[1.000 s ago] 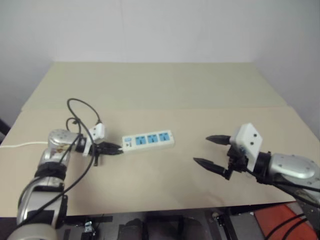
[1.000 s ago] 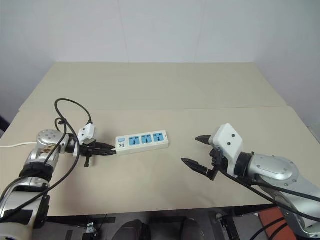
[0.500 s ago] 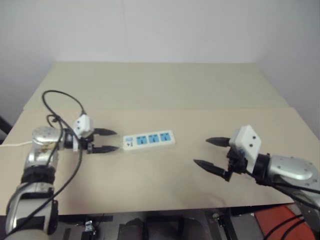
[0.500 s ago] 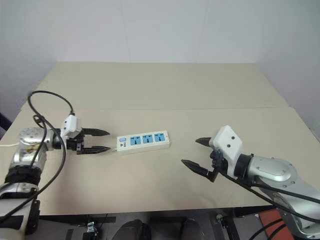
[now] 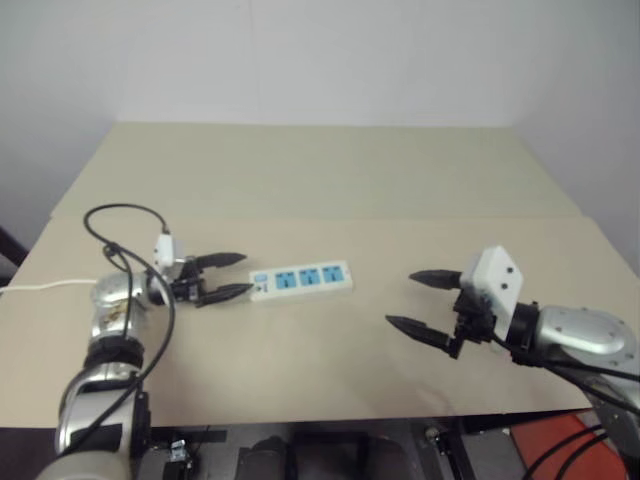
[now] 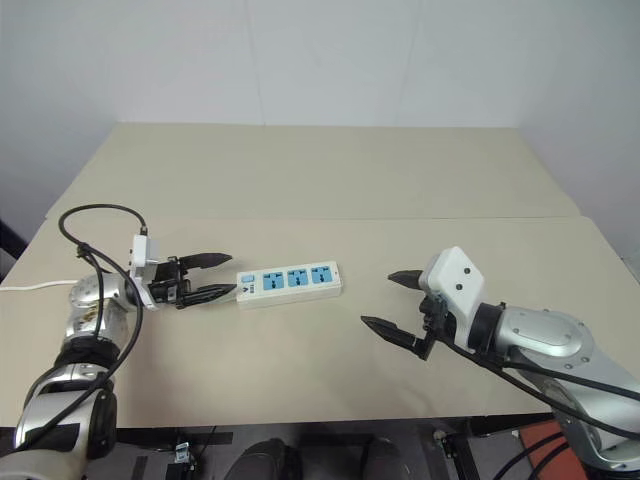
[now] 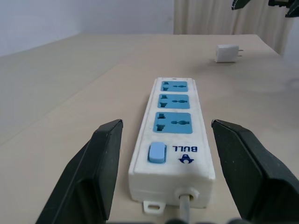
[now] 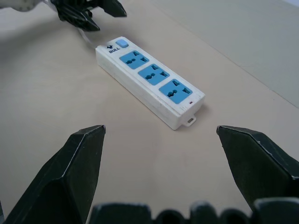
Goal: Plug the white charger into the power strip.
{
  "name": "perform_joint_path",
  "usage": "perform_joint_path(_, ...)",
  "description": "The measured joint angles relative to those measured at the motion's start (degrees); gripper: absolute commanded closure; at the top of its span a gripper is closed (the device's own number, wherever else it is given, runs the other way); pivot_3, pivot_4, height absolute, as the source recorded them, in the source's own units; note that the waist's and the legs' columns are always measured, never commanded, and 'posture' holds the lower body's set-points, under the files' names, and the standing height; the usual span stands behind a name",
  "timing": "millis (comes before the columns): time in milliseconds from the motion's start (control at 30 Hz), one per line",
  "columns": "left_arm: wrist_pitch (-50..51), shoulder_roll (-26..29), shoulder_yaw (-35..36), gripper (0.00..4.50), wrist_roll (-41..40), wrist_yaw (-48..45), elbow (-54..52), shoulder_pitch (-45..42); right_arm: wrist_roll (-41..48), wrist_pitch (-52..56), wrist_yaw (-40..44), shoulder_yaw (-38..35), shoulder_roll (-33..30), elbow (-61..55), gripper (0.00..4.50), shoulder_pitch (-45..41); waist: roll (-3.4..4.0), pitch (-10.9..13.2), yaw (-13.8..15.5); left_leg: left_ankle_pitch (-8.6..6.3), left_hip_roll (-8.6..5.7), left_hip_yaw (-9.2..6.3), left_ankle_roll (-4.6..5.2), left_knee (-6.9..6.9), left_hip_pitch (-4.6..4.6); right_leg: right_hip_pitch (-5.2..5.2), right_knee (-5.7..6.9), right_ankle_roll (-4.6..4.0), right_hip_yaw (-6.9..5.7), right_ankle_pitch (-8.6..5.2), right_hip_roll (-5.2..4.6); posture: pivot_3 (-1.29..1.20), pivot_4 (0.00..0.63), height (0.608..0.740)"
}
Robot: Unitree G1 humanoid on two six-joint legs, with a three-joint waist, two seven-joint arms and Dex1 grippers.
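1. Left wrist view looks along the left gripper [image 7: 166, 175], whose fingers stand wide apart and hold nothing; the switch end of the power strip [image 7: 174, 126] sits between their tips, untouched.
2. Beyond the strip's far end, well past this claw, the white charger [image 7: 227, 53] lies on the table [image 7: 70, 93], prongs sideways.
3. The right gripper [image 6: 392, 301] hovers fully spread and empty, well apart from the strip's plain end.
4. Judgement: the charger is not yet picked up. Pinch its flat sides, turn the prongs down, square them over one blue socket, and brace the strip with the other claw before pressing.
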Motion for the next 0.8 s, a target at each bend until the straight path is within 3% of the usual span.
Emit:
perform_joint_path(333,-3.88,-1.16,-4.34,1.21,1.17,-0.15,9.23,-6.29,0.54,0.40,-0.40,-1.54,-0.80,-1.35,0.00,1.52,0.00,0.00,-0.07,-0.02,0.04,-0.01,0.04,-0.01,-0.02,-0.02,0.00,0.00,0.00,0.00,0.00,0.00,0.150,0.740)
perform_joint_path(467,-2.52,-1.16,-6.11,0.06,0.74,-0.16,9.30,-6.46,0.60,1.27,-1.20,-2.95,-1.05,-2.48,0.00,3.01,-0.01,0.00,-0.06,-0.02,0.07,-0.01,0.04,0.01,-0.01,-0.01,0.01,0.00,0.01,0.00,0.00,0.00,0.150,0.740)
perform_joint_path(800,-5.08,-1.92,-5.74,0.02,0.06,-0.16,9.80,-6.41,0.61,1.55,-1.70,-3.01,-1.05,-3.00,0.00,3.39,-0.01,0.00,-0.03,-0.03,0.07,-0.02,0.05,0.00,-0.02,-0.02,0.00,0.00,0.01,0.00,0.00,0.00,0.150,0.740)
